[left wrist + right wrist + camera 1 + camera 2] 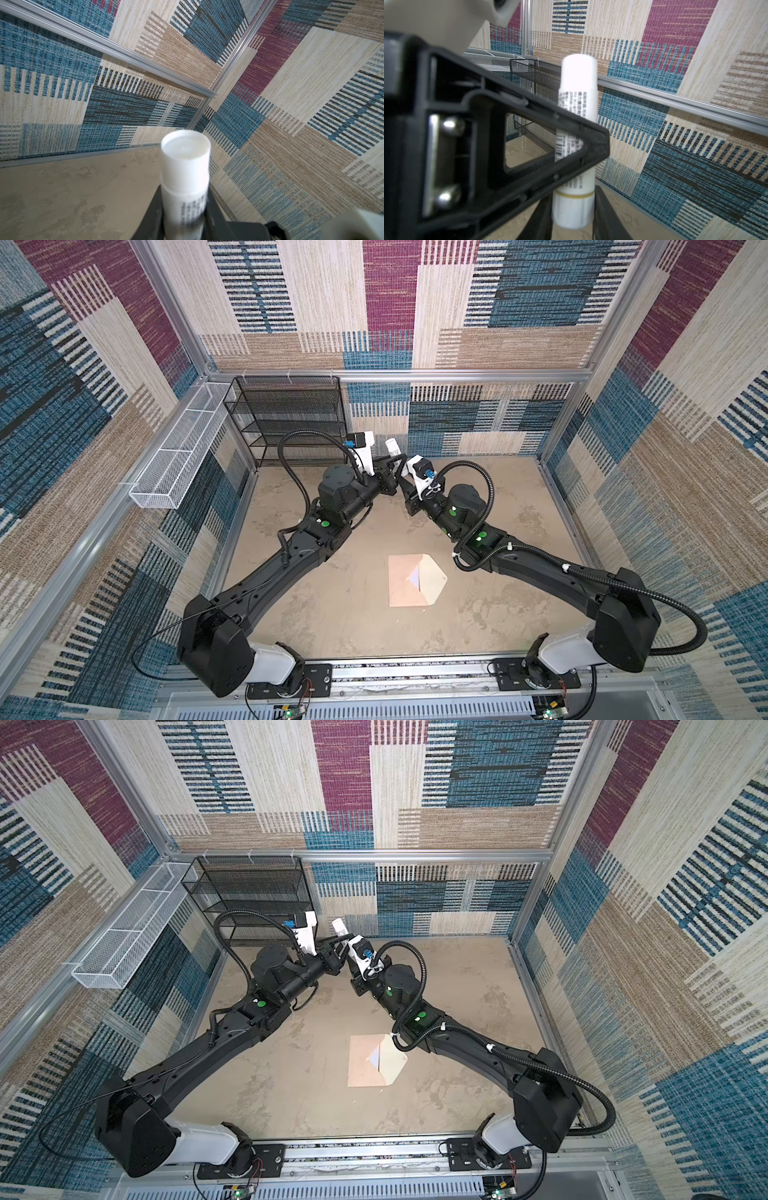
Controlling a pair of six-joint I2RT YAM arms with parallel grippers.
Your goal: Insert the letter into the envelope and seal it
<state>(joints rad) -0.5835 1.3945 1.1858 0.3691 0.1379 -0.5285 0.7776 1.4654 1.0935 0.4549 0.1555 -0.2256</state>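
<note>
The peach-tan envelope (401,583) (363,1063) lies flat on the table in both top views, its cream flap (434,580) open to the right. A small white triangle shows at its mouth, the only visible part of the letter (415,578). Both grippers meet at the back centre on a white tube (392,445) (338,926) (185,166) (578,83). My left gripper (395,462) (338,944) (185,199) is shut on the tube's printed middle. My right gripper (402,477) (348,957) (573,207) has its jaws against the tube's base end. One of the left gripper's fingers (542,115) crosses the right wrist view.
A black mesh shelf (291,418) (542,74) stands at the back left against the wall. A white mesh basket (183,448) hangs on the left wall. Patterned walls close in the beige table (332,614) on three sides.
</note>
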